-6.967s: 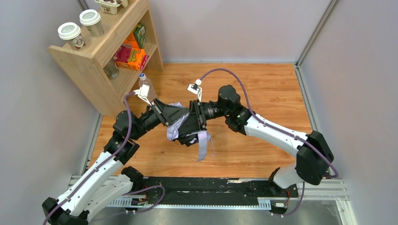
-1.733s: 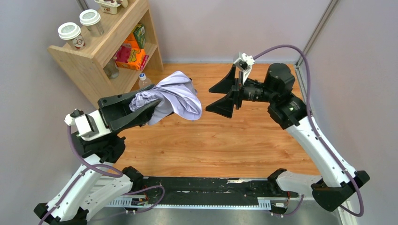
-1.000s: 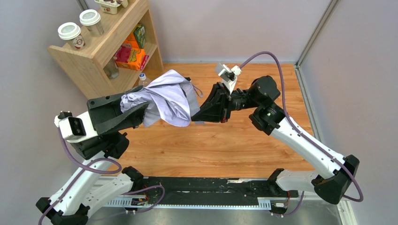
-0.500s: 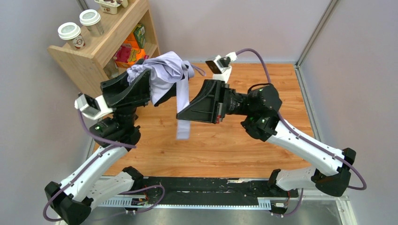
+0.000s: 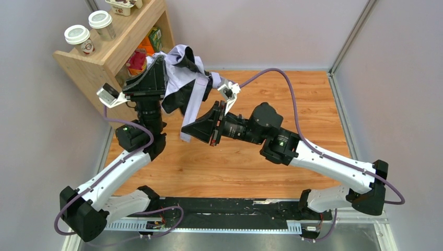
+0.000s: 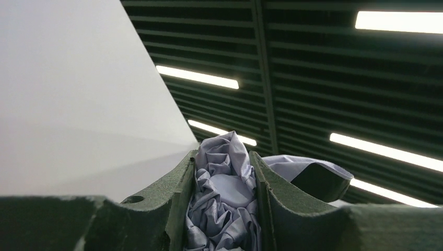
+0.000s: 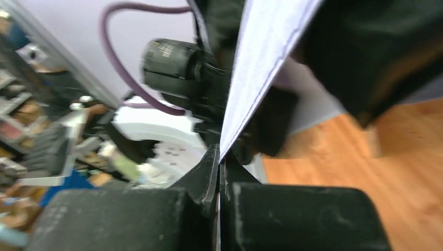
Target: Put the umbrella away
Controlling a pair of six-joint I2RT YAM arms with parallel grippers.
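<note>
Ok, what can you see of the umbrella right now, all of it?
The pale lavender-white fabric compact umbrella is a crumpled bundle of thin, creased cloth, held in the air beside the wooden shelf unit. The left gripper clamps the bunched canopy between its fingers. A flat fabric strip hangs down from it, and the right gripper is shut on the strip's lower end. Shaft and handle cannot be made out.

Wooden shelf [image 5: 99,70] just left of left gripper [image 5: 168,73]. Two lidded cups [image 5: 77,35] on top, farther left. Red-orange packets [image 5: 137,58] inside, close beside gripper. Wood-grain surface [image 5: 303,99] underneath.
</note>
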